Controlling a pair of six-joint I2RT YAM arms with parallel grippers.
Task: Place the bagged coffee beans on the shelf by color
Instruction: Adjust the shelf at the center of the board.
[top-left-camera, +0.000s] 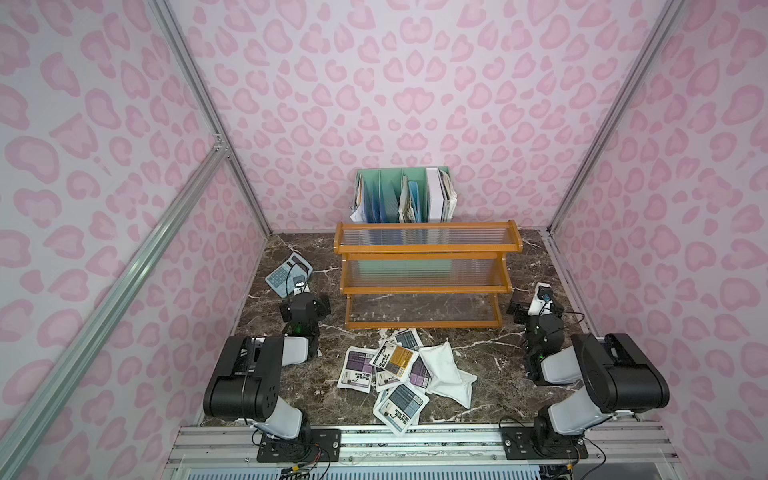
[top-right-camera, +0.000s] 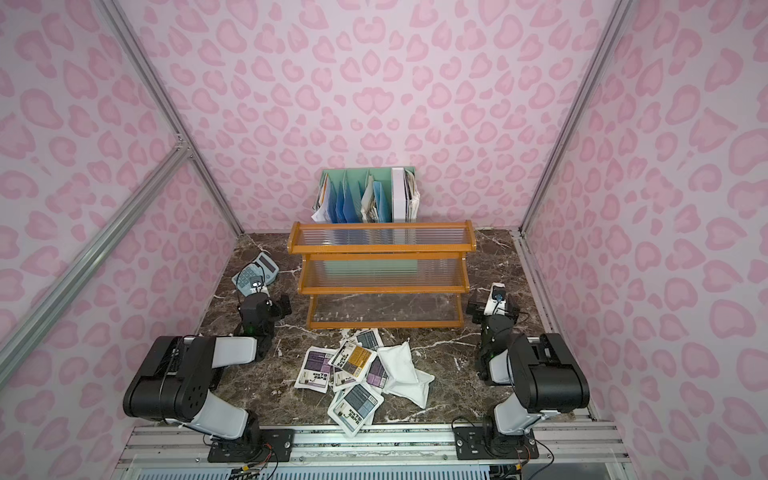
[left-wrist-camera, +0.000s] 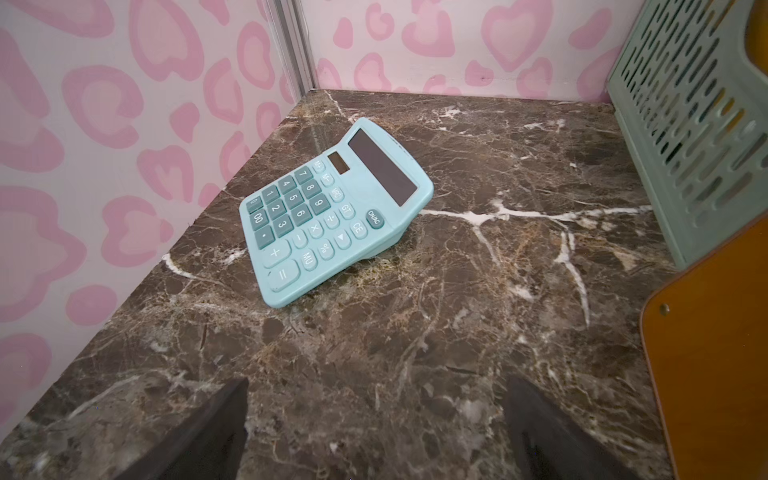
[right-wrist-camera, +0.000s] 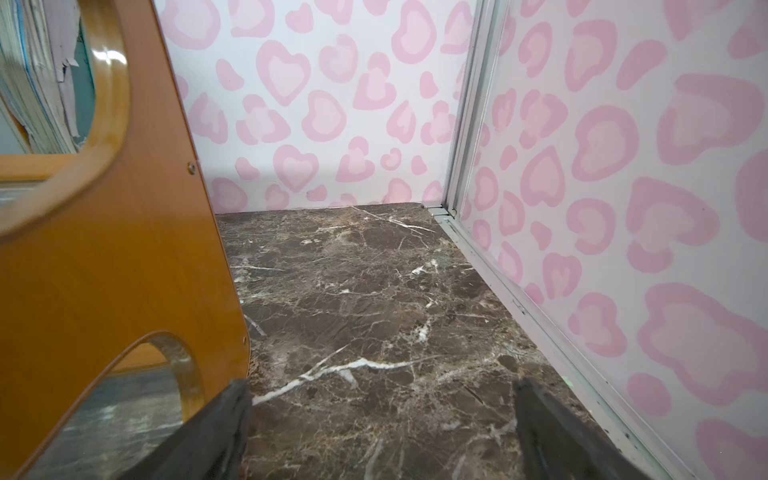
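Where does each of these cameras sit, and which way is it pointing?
Top views: twin eyes high at the front, looking down toward the back wall; both show the left arm, right arm, shelf and bagged coffee beans.
Left wrist: on the left arm, low, facing the calculator; the open left end effector shows.
Right wrist: on the right arm, facing the back right corner; the open right end effector shows.
Shared: both wrist views catch the shelf's orange side panels and the file rack.
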